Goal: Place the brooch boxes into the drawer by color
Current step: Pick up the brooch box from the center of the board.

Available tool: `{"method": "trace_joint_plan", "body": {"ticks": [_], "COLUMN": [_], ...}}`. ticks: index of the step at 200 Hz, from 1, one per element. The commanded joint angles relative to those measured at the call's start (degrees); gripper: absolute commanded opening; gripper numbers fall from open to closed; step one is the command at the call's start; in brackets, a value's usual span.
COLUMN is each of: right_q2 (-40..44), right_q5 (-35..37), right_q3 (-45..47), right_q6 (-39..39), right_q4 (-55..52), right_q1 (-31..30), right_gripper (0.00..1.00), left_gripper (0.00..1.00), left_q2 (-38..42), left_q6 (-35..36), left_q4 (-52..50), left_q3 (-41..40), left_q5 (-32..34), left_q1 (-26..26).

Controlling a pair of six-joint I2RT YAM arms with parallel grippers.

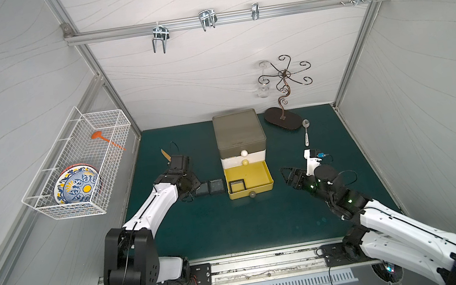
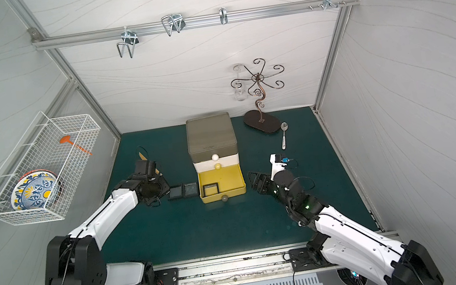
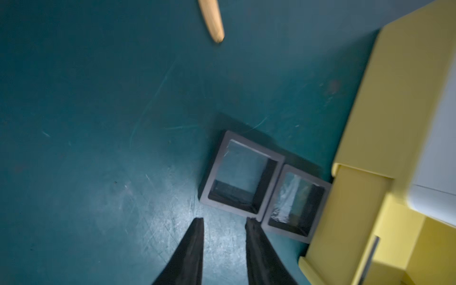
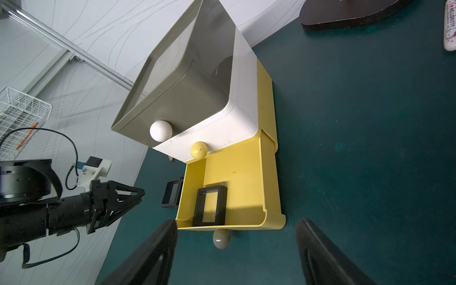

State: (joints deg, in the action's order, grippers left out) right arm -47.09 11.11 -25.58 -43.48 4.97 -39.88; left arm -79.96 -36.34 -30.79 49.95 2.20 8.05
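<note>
Drawer stands upright, its yellow bottom tier pulled out forward.

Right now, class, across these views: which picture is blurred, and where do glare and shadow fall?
Left wrist view: blurred throughout, pale glare on the mat by the left gripper. Right wrist view: sharp, shadow across the floor of the yellow drawer, right gripper out of focus. Top views: evenly lit, slightly soft.

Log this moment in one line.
yellow drawer open, black box inside | two black boxes beside it | left gripper open, empty | right gripper open, empty
</note>
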Motion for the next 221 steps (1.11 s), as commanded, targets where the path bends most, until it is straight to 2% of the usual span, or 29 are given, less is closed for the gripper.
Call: {"method": "trace_joint_plan", "body": {"ticks": [1,22,125,157,179,211,221], "right_q2": [-0.03,0.33,0.24,0.02,0.03,-0.05,0.02], "right_q5": [-0.81,-0.46,-0.12,-0.13,-0.13,-0.17,-0.22], "right_q3": [-0.7,-0.37,-0.25,-0.34,-0.34,-0.34,-0.27], "right_q6": [0.86,0.9,0.68,0.69,0.7,0.61,0.61], "right_q4": [-0.04,-0.23,-0.59,-0.73,-0.78,-1.0,-0.98], "right_q1": [0.32,0.29,0.41,0.38,0.39,0.37,0.34], "right_gripper": [0.81,0.81,0.82,0.82,0.82,0.83,0.83], "left_gripper": [0.33,0.33,0.31,0.23,0.11,0.0,0.0], "left_q2": [-2.92,-4.48,-9.29,-9.55,-9.35,-9.13,-9.15], "left_q6": [-1.2,-1.06,-0.69,-0.49,-0.49,-0.48,-0.49], "left_q4": [4.03,6.08,6.77,6.8,6.7,6.7,6.77], "left_q3": [-0.49,-1.3,-2.93,-2.91,-3.08,-3.53,-3.59], "left_q5": [-2.18,-3.91,-2.03,-2.1,-2.02,-1.85,-2.02], "left_q1": [-1.72,-1.81,-1.82,-1.84,-1.84,-1.79,-1.75]}}
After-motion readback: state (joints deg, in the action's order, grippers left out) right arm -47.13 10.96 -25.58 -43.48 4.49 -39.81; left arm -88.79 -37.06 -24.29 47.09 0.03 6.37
